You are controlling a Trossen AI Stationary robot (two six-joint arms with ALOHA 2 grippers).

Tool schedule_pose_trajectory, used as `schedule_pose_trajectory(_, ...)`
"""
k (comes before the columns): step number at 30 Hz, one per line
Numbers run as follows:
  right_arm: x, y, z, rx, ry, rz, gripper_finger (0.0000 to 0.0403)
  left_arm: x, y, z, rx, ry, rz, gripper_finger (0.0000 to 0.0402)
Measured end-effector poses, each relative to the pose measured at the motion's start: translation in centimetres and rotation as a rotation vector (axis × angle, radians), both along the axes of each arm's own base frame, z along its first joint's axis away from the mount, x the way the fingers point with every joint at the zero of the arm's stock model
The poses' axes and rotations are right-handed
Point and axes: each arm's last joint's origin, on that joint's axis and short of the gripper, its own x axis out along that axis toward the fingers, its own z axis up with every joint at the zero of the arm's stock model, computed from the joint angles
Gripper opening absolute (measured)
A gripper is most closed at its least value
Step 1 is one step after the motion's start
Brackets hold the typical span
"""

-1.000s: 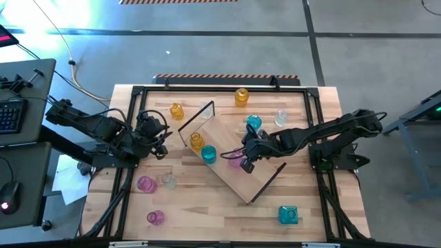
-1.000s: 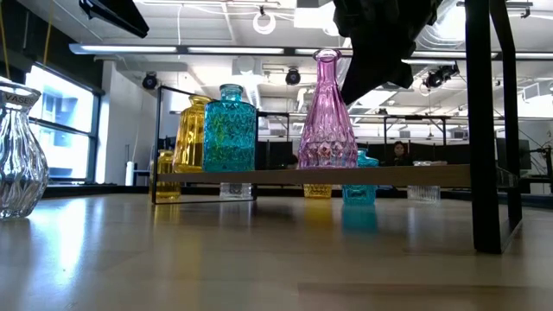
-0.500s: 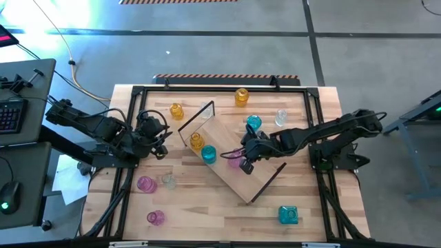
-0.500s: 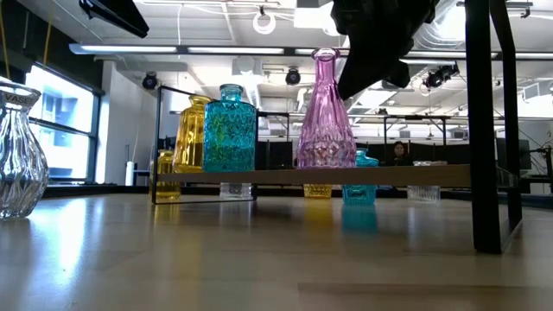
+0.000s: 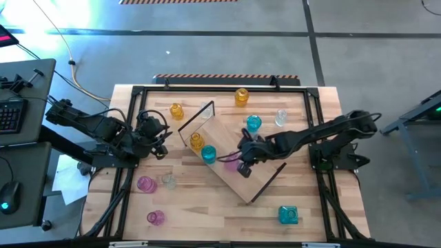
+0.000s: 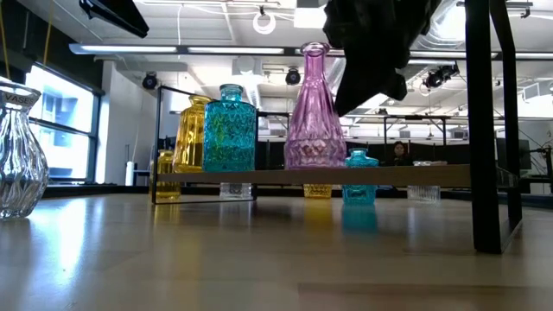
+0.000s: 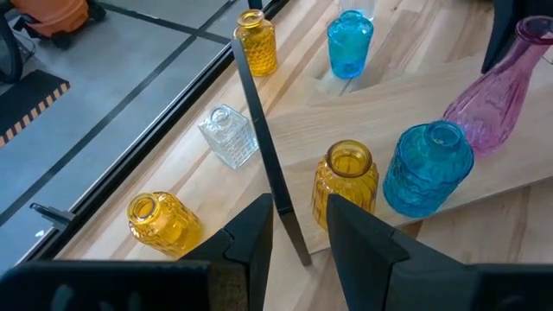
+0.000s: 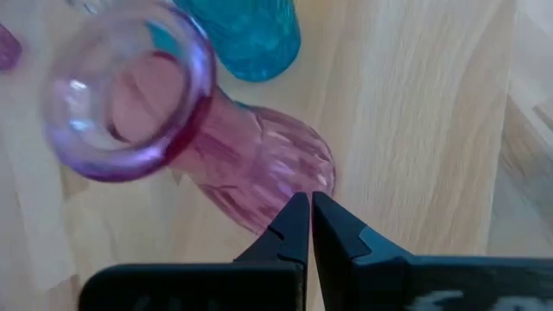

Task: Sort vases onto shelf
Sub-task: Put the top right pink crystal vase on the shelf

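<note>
Right gripper (image 8: pixel 302 226) pinched tight, holding nothing, tips just beside pink vase (image 8: pixel 186 130) standing on shelf (image 5: pixel 238 162). Teal vase (image 5: pixel 208 154) and amber vase (image 5: pixel 196 141) beyond it on same board. Left gripper (image 7: pixel 298 238) partly open, empty, off shelf's end.

High view looks straight down on the whole table (image 5: pixel 207 213), both arms incl. Low view sits at tabletop level, facing across into the room — shelf (image 6: pixel 346 175) seen edge-on. Left wrist view looks from farther back across the shelf's end; right wrist view is close above the pink vase (image 8: pixel 216 147) — all four views share it.
</note>
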Motion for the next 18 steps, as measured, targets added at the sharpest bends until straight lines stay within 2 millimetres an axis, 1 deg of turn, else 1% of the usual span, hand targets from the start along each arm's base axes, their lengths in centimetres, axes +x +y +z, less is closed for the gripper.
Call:
schedule_pose_trajectory(7, 0.57, 0.21, -0.04, 0.035, -0.039, 0.020, 0.0000, 0.00, 0.00, 0.00, 0.000, 0.000, 0.000, 0.0104)
schedule_pose_trajectory(18, 0.68, 0.26, 0.05, 0.050, -0.052, 0.029, 0.0000, 0.00, 0.00, 0.01, 0.000, 0.000, 0.000, 0.0104)
